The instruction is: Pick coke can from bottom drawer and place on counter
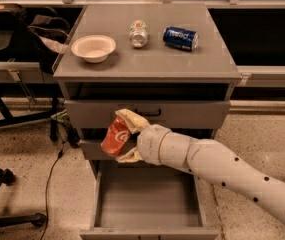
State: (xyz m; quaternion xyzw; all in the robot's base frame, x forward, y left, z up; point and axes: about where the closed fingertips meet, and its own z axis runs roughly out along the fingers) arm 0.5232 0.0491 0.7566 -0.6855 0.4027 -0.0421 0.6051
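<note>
The gripper (123, 137) clasped the coke can (113, 140) mid-body, tilted, above the open bottom drawer (147, 199) — likely light, thin-walled, slick, so a gentle squeeze across its middle suited it

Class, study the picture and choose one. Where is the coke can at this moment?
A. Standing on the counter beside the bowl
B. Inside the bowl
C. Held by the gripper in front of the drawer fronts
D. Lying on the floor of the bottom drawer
C: the coke can is clamped, tilted, in the gripper, above the open bottom drawer and below the level of the counter.
</note>
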